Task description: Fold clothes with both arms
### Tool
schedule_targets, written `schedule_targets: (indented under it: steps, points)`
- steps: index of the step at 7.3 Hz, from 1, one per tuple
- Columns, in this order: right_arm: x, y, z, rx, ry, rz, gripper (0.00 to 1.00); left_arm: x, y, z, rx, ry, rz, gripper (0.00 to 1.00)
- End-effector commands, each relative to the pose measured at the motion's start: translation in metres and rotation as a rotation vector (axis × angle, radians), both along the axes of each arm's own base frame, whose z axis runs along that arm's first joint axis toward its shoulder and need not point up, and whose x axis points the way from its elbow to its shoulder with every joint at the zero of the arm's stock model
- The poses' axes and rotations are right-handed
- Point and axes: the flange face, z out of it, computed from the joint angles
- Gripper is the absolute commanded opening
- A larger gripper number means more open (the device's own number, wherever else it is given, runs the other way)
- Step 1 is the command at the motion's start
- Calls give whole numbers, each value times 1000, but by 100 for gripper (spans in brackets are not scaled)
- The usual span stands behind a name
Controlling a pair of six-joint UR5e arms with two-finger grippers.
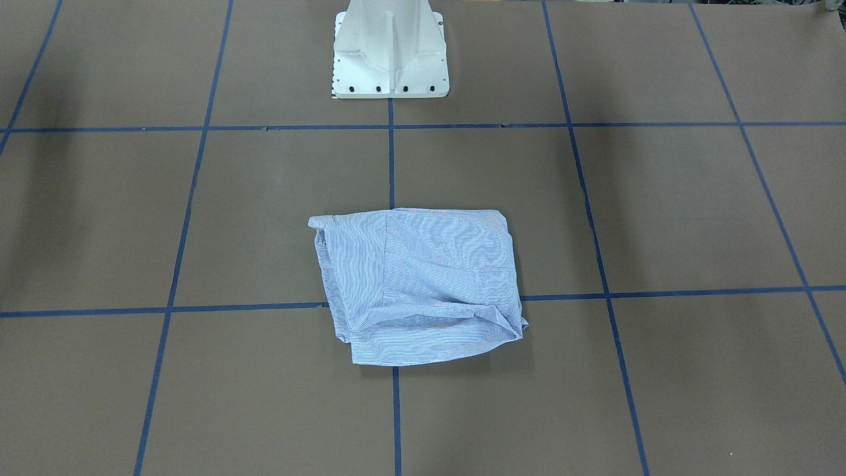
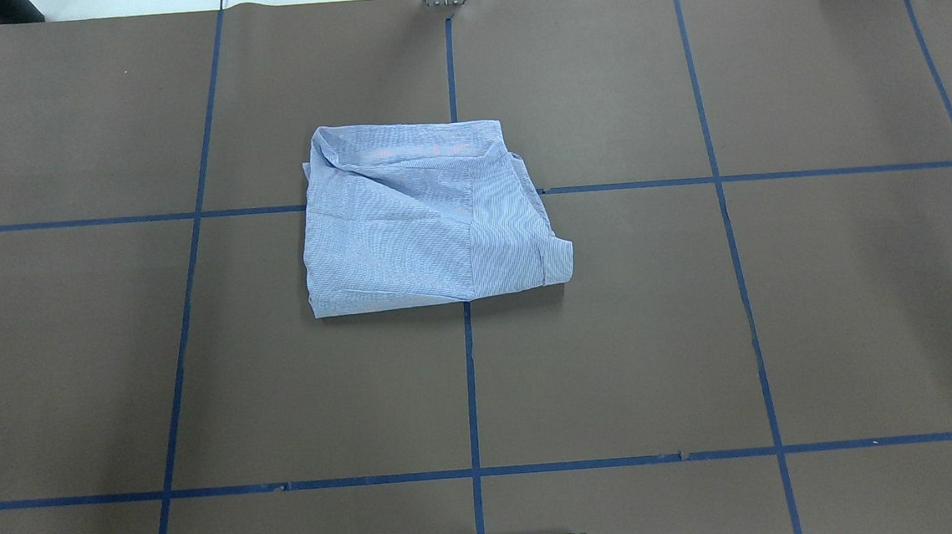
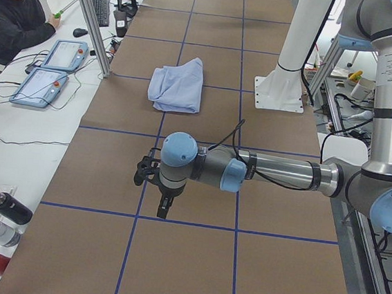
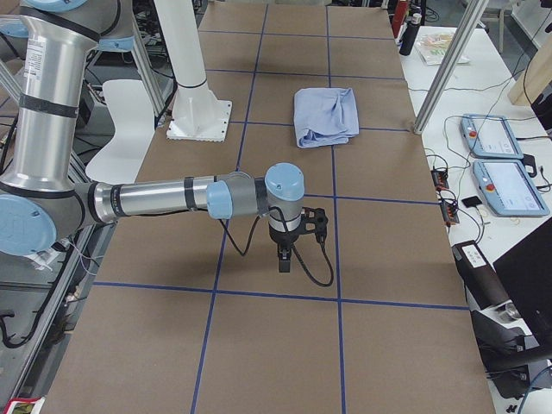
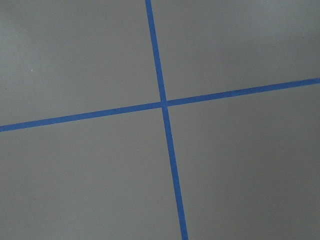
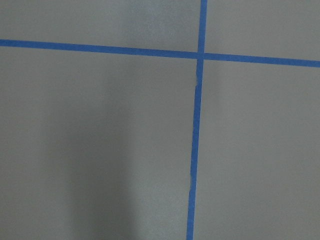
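Blue-and-white shirt (image 2: 414, 221) is sitting folded into a rumpled, roughly square bundle in the middle of the table (image 2: 781, 321). It's lying right over a crossing of the blue tape (image 2: 470, 385) lines, out in front of the white pedestal (image 1: 390, 59). Nothing is touching it. Both arms are hanging out well apart from it, one toward each end of the table. The left arm (image 3: 277, 172) is reaching out level with the left gripper (image 3: 164, 206) pointing down over bare brown paper. The right arm (image 4: 155, 198) is doing the same with the right gripper (image 4: 285, 259). Honestly can't tell whether either set of fingers is open or closed, since they're only showing up in the side views. Both wrist cams are just looking at tape crossings. A person (image 3: 14, 18) is sitting at the table's edge.
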Motion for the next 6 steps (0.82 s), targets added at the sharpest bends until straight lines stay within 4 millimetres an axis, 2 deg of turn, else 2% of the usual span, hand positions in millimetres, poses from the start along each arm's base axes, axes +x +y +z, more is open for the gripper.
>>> schedule_targets:
  steps: [1, 6]
  points:
    - [0, 0, -1, -1, -3, 0, 100, 0, 0, 1, -3, -4, -2, 100]
    - [0, 0, -4, 7, -4, 0, 100, 0, 3, 4, -11, -4, -3, 100]
